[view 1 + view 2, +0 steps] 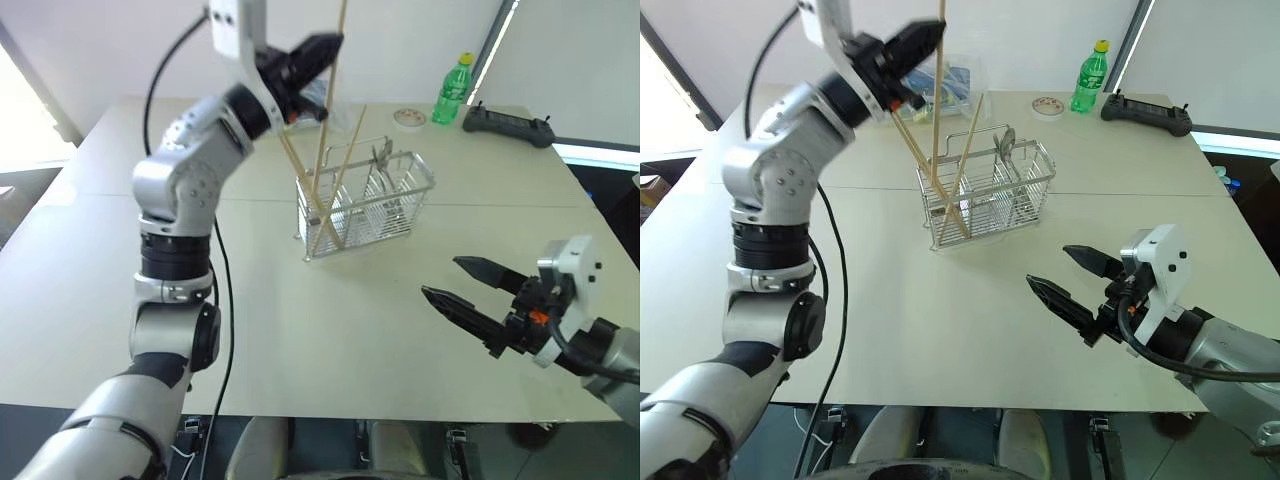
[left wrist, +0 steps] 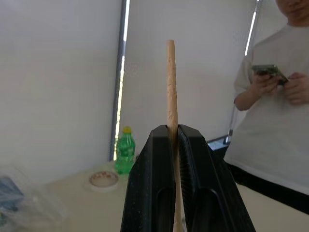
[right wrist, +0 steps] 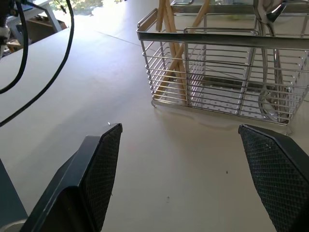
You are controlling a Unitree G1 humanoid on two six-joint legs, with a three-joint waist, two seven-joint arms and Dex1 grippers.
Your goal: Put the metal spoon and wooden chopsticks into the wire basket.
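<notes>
The wire basket [image 1: 402, 203] stands mid-table. Three wooden chopsticks [image 1: 344, 160] lean crossed in its left end. My left gripper [image 1: 328, 44] is high above the basket, shut on the upper part of a fourth chopstick [image 2: 170, 82]. That stick hangs nearly upright, and its lower end reaches down into the basket's left compartment. The metal spoon [image 1: 1006, 141] stands in the basket's right compartment, bowl up. My right gripper [image 1: 440, 278] hovers open over the table, near and to the right of the basket [image 3: 217, 39], with nothing between its fingers.
At the table's far edge stand a green bottle [image 1: 452, 90], a small round dish [image 1: 409, 118] and a black controller [image 1: 507, 123]. A clear plastic bag [image 1: 948, 82] lies behind the basket. A person [image 2: 270, 121] holding a phone stands beyond the table.
</notes>
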